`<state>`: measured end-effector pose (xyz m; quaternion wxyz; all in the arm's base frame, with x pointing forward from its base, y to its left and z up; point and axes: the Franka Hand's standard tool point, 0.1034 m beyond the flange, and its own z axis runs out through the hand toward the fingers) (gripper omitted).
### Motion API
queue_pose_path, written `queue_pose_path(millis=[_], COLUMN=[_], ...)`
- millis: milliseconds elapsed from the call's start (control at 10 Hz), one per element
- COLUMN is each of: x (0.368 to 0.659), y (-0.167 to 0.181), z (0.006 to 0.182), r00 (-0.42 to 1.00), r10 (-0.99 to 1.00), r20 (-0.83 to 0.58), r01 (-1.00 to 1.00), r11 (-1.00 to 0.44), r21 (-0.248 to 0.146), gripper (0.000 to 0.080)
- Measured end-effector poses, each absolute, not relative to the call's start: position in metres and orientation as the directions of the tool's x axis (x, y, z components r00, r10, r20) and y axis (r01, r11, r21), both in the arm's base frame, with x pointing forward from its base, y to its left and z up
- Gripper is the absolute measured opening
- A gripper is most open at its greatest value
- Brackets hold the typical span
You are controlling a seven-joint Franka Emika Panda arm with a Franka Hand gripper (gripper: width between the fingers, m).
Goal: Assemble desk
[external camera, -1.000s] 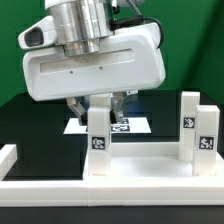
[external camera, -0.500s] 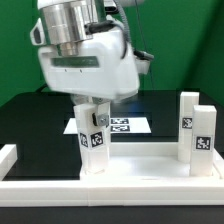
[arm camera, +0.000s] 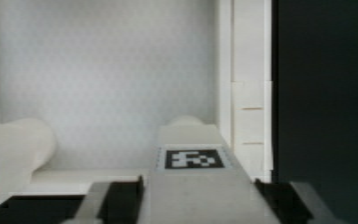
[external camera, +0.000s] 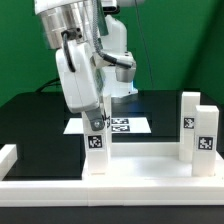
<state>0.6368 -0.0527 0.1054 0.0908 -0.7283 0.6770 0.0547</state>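
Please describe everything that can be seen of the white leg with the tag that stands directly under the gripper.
The leg is a small upright block of white plastic, as it looks, with a black-and-white square tag on its face. It stands on the desk top, toward the exterior view's left. The gripper is at its upper end, its fingers down either side of the leg; whether they press it I cannot tell. The wrist view shows the tag between the fingers.

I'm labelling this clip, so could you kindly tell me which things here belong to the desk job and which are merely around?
Job:
- desk top
- leg at the claw
- two legs on the exterior view's right
- claw

Just around:
- marker board
- border rail
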Motion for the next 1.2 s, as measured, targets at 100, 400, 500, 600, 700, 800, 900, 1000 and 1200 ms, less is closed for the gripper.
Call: queue_pose_path(millis=[100, 400, 500, 600, 700, 800, 900, 1000, 1200], x=[0.636, 0.632, 0.631, 0.631, 0.631, 0.634, 0.640, 0.639, 0.639], y=[-0.045, -0.042, -0.043, -0.043, -0.047, -0.059, -0.060, -0.060, -0.061], z=[0.103, 0.102, 0.102, 0.101, 0.102, 0.105, 0.109, 0.107, 0.107], r00=[0.319, 0.567, 0.640, 0.696, 0.782, 0.911, 0.938, 0.921, 0.908], r10=[-0.930, -0.806, -0.753, -0.703, -0.612, -0.410, -0.346, -0.389, -0.419], r20=[-0.182, -0.169, -0.155, -0.144, -0.119, -0.047, -0.007, -0.016, -0.020], r01=[-0.947, -0.824, -0.769, -0.718, -0.623, -0.413, -0.345, -0.388, -0.419], r11=[-0.306, -0.553, -0.625, -0.680, -0.767, -0.901, -0.931, -0.914, -0.901], r21=[-0.099, -0.127, -0.138, -0.149, -0.155, -0.132, -0.118, -0.116, -0.115], gripper=[0.0555, 0.0644, 0.0644, 0.0649, 0.0649, 0.0649, 0.0649, 0.0649, 0.0512])
